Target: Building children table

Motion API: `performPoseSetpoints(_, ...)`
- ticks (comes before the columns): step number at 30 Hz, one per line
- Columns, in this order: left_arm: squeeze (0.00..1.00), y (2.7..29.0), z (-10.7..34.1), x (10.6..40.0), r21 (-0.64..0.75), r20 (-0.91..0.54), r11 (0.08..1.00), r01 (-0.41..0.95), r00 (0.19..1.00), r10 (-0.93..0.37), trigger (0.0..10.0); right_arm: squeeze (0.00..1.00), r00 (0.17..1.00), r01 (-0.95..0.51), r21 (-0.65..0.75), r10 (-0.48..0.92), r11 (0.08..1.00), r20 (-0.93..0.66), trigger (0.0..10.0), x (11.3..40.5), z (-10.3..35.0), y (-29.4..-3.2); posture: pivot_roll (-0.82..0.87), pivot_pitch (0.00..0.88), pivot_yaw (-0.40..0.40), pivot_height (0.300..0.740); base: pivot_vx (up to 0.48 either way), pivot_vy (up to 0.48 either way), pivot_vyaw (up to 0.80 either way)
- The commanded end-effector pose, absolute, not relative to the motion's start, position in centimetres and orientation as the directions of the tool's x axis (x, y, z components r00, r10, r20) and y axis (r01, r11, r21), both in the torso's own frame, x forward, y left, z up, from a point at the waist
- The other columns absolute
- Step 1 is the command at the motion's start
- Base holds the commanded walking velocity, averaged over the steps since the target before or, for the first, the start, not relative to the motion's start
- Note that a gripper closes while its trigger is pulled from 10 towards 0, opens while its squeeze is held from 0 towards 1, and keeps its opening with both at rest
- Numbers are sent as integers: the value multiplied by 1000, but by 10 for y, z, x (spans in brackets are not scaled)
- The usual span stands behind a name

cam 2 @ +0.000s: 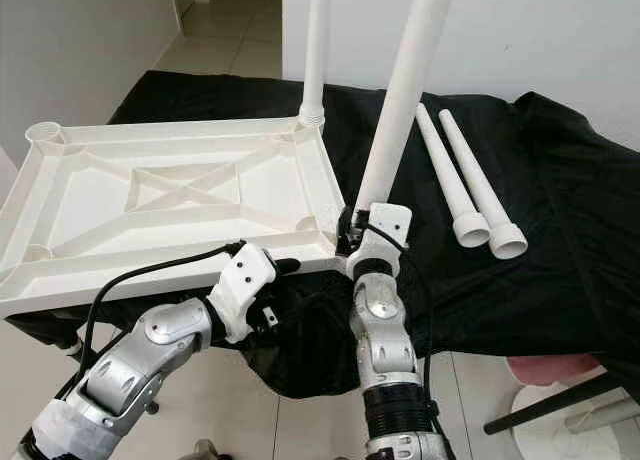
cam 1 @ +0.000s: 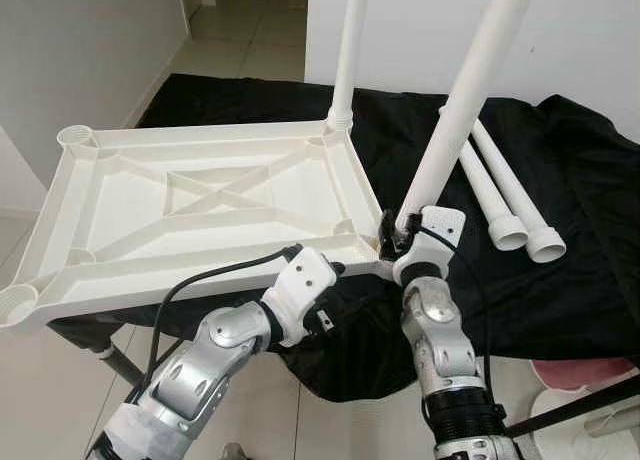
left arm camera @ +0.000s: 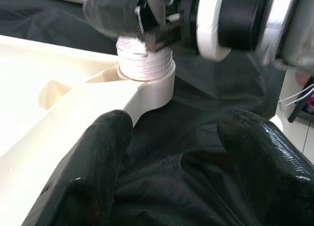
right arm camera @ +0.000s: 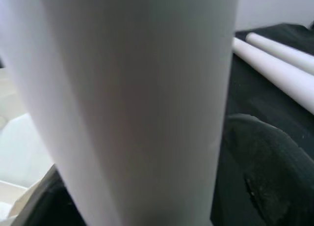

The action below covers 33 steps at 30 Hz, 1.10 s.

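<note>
Two silver arms reach up from the near edge. Nearest is the left gripper (left arm camera: 167,172), its black fingers (left arm camera: 93,172) spread apart at the near rim of the tabletop (cam 1: 200,205), one finger touching the white plastic, the other over the black cloth (cam 1: 560,240).

That tabletop is a white plastic panel lying upside down on the cloth-covered surface, its ribbed underside and crossed braces facing up, with round sockets at the corners. One leg (cam 1: 350,50) stands upright in the far right corner socket. A second leg (cam 1: 465,100) leans in the near right corner socket (left arm camera: 152,86), tilting away to the right, its threaded end sitting in the socket's mouth.

The right gripper (cam 1: 392,232) is pinched around this leaning leg just above the socket, and in the right wrist view the white tube (right arm camera: 132,108) passes right in front of the lens.

Two more spare legs (cam 1: 510,195) lie side by side on the cloth to the right of the panel, flared ends toward the robot, apart from the tabletop.

Pale floor tiles (cam 1: 240,30) and white walls lie beyond the surface.
</note>
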<state>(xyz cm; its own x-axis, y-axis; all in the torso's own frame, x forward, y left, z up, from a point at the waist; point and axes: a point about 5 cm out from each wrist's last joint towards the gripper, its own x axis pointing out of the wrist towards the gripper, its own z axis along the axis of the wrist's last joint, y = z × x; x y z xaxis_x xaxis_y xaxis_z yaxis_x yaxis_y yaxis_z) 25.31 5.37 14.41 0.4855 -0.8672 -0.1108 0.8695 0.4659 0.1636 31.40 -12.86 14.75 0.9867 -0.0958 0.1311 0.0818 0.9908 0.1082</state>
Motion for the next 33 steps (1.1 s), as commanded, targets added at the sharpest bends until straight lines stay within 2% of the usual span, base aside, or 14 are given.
performPoseSetpoints(1,0,53,146,257,183,-111,445,877,468,-877,10000,0,989,36,103,-50,994,140,10000,314,150,-131,40,0,-67,740,0,0,0)
performPoseSetpoints(3,0,54,148,260,183,-101,461,868,483,-870,10000,0,987,-43,76,30,996,161,10000,315,152,-134,48,0,-81,740,0,0,0)
performPoseSetpoints(6,0,54,148,260,182,-100,464,867,485,-869,10000,0,985,-58,68,47,996,166,10000,315,153,-135,48,0,-81,740,0,0,0)
performPoseSetpoints(8,0,54,148,259,178,-101,467,866,488,-867,10000,0,977,-146,45,137,988,163,10000,316,152,-137,57,0,-95,740,0,0,0)
performPoseSetpoints(9,0,54,148,259,178,-101,467,866,488,-867,10000,0,977,-146,45,137,988,163,10000,316,152,-137,57,0,-95,740,0,0,0)
performPoseSetpoints(11,0,54,147,258,174,-96,475,863,495,-864,10000,0,943,-295,-17,294,955,157,10000,318,154,-144,57,0,-98,740,0,0,0)
performPoseSetpoints(15,0,54,147,257,172,-94,475,863,495,-864,10000,0,930,-336,-33,337,941,147,10000,319,154,-147,57,0,-98,740,0,0,0)
performPoseSetpoints(16,0,54,147,258,169,-98,476,863,495,-863,10000,0,905,-407,-40,409,912,116,10000,322,152,-150,56,0,-96,740,0,0,0)
performPoseSetpoints(18,0,54,147,260,169,-98,477,862,496,-863,10000,0,883,-454,-78,460,888,90,10000,326,151,-152,53,0,-91,740,0,0,0)
performPoseSetpoints(21,0,53,148,260,172,-97,472,864,492,-865,10000,0,881,-459,-111,468,881,70,10000,331,149,-156,57,0,-89,740,0,0,0)
performPoseSetpoints(22,0,53,148,260,174,-97,470,865,490,-866,10000,0,876,-474,-109,481,874,40,7373,332,146,-157,60,0,-90,740,0,0,0)
performPoseSetpoints(23,0,53,148,260,175,-98,469,866,489,-867,10000,0,871,-486,-105,490,868,20,7373,333,143,-158,60,0,-90,740,0,0,0)
performPoseSetpoints(24,0,54,149,260,175,-98,471,865,491,-866,10000,0,875,-480,-89,483,873,21,0,334,143,-162,60,0,-90,740,0,0,0)
performPoseSetpoints(33,0,57,150,261,180,-100,478,860,499,-861,10000,0,869,-491,-73,494,868,35,0,336,143,-167,80,0,-92,740,0,0,0)
